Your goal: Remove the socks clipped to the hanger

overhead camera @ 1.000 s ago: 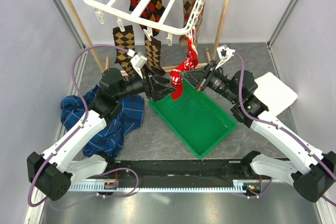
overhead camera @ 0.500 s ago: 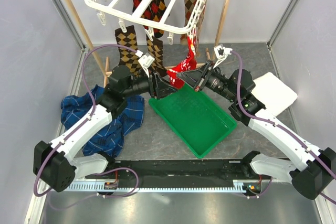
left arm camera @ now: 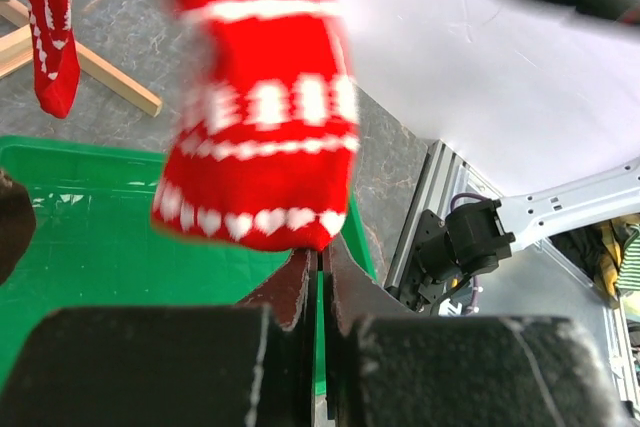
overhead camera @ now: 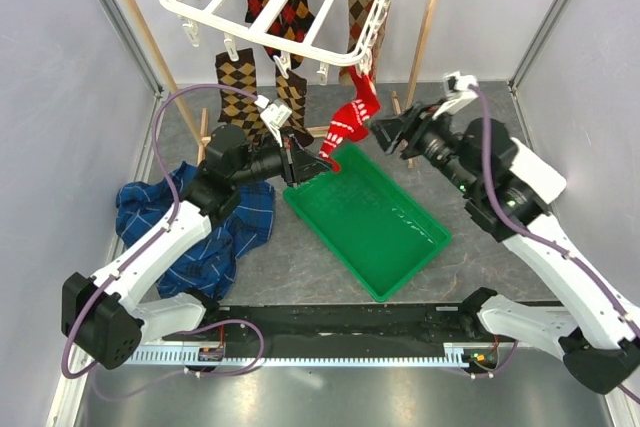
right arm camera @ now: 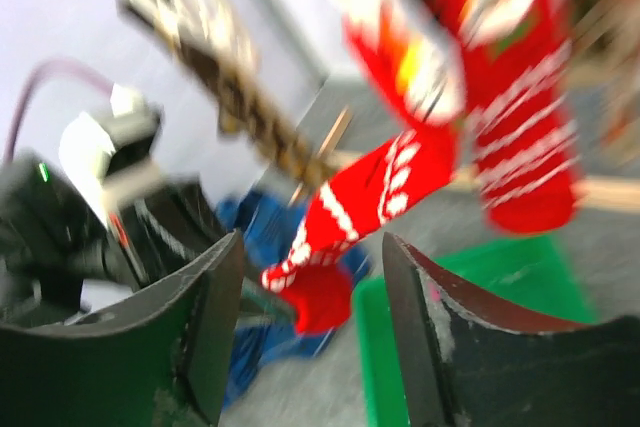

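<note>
The white hanger [overhead camera: 270,9] hangs at the top from the wooden rack, with argyle socks [overhead camera: 238,82] clipped to it. A red sock with white pattern [overhead camera: 350,122] runs from a clip on the hanger's right side down to my left gripper [overhead camera: 308,165]. In the left wrist view that gripper [left arm camera: 322,252] is shut, with the red sock's [left arm camera: 262,137] end pinched at its tips. My right gripper [overhead camera: 385,132] stands open to the right of the sock and apart from it. The right wrist view is blurred; there the gripper [right arm camera: 315,287] is open and the sock [right arm camera: 350,217] lies beyond it. A second red sock [left arm camera: 50,37] hangs behind.
A green tray [overhead camera: 425,247] lies below both grippers at the table's middle. A blue plaid cloth [overhead camera: 200,232] is heaped on the left under the left arm. A white folded cloth [overhead camera: 545,172] lies at the right. The wooden rack's posts [overhead camera: 140,32] stand behind.
My right gripper opened, let go of the red sock and drew back up and to the right. The left gripper shut on the sock's lower end.
</note>
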`<state>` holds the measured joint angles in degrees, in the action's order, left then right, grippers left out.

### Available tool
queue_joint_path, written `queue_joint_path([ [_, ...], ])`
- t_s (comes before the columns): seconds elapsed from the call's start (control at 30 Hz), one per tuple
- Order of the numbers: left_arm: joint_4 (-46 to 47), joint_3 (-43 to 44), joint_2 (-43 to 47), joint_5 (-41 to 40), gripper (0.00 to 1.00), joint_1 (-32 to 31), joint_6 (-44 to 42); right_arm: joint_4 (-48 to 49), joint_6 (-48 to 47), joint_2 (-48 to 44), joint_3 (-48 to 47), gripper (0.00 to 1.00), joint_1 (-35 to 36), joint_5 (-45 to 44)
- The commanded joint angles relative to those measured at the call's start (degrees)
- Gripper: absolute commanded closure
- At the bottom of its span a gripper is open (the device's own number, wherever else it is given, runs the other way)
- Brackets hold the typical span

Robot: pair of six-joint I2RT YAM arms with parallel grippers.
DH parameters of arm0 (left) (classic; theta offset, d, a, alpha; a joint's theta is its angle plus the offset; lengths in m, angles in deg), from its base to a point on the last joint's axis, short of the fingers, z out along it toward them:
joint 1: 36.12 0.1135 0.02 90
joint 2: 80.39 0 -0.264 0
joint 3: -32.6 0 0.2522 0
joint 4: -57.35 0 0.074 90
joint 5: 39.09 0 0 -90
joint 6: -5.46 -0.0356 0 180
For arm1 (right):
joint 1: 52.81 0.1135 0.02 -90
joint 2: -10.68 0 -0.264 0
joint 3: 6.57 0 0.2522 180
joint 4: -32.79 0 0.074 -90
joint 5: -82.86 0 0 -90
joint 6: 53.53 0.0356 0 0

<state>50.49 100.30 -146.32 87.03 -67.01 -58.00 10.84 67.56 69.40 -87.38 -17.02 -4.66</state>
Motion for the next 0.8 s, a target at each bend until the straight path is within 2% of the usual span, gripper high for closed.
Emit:
queue_joint_path([
  [0.0,0.66,2.41,1.33,1.41,0.98,-0.22,-0.7,-5.35,-7.61,-1.6,-8.44,0.32,-0.02,-12.93],
  [0.1,1.19,2.06,2.03,2.99,0.98,-0.22,-1.14,-5.52,-12.34,1.38,-15.28,0.3,-0.02,-13.29],
  [0.27,1.72,1.35,3.96,3.08,0.98,-0.22,-1.93,-4.83,-15.71,6.49,-21.19,0.3,-0.02,-14.44],
  [0.43,2.33,0.65,5.37,4.13,0.98,-0.22,-2.46,5.53,-22.11,7.81,-16.54,0.3,-0.02,-4.88],
  [0.77,3.56,0.39,5.82,5.54,0.98,-0.31,-1.5,10.38,-25.37,11.68,-16.01,0.36,-0.02,-2.74],
])
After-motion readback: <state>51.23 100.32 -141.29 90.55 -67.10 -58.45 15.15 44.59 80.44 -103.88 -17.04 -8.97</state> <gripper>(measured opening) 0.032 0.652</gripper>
